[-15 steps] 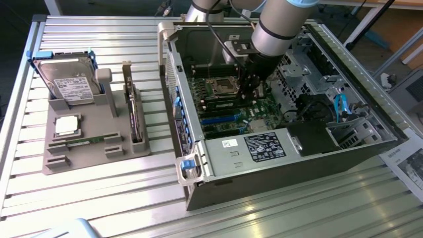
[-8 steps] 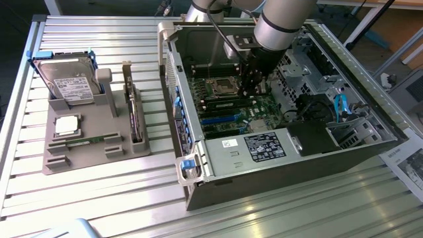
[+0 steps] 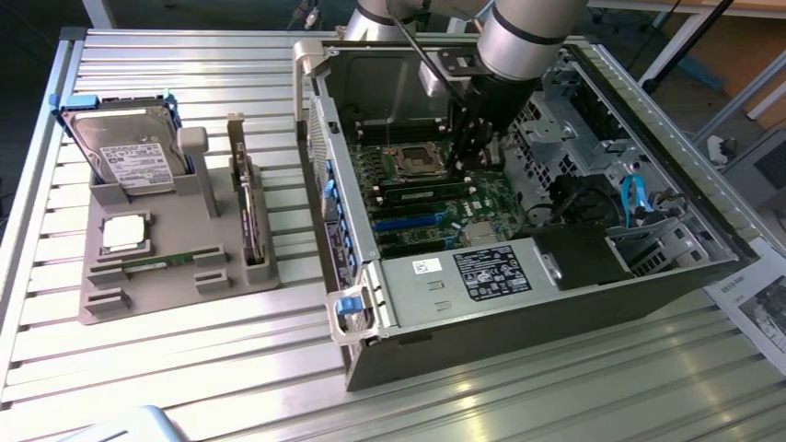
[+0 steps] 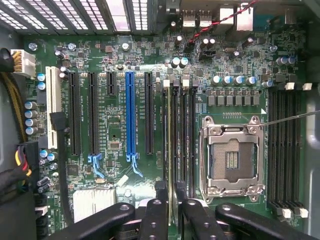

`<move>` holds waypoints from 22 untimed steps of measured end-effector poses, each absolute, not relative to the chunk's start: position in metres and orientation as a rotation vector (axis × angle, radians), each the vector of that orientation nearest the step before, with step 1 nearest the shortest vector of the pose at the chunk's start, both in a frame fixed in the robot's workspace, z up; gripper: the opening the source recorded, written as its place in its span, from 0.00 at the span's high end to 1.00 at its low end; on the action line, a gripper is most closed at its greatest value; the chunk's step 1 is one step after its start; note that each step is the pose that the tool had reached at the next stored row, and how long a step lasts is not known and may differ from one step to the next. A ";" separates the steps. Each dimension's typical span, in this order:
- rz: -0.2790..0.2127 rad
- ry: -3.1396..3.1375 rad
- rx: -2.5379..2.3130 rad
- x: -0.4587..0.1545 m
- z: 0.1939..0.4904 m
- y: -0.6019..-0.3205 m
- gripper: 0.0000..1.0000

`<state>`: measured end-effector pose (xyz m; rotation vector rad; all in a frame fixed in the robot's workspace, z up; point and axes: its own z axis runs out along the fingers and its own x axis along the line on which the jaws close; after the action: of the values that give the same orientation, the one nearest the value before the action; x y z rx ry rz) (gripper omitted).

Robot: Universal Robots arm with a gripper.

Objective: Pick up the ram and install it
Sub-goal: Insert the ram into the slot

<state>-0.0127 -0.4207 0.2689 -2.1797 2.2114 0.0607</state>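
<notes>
Pincer (image 4: pixel 171 197) at the end of the ram (image 4: pixel 170 145), which stands in its slot on the motherboard (image 4: pixel 112 145), at three o'clock of the CPU socket (image 3: pixel 411 161) in the exterior view.

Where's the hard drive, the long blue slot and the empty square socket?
hard drive (image 3: pixel 138 166): exterior view, on its white label.
blue slot (image 4: pixel 131 115): wrist view, middle of its length.
empty socket (image 4: pixel 232 161): wrist view, on its centre pins.

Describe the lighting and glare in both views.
Exterior view: strong glare washes out the slatted table near the parts holder, while the computer case interior lies in shade under the arm. Wrist view: the motherboard is evenly lit, the vent slots blown out white, the gripper dark.
</notes>
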 end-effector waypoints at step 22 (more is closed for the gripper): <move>0.037 2.225 -2.193 -0.013 0.318 -0.421 0.81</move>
<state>-0.0128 -0.4207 0.3177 -2.1925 2.2249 0.0368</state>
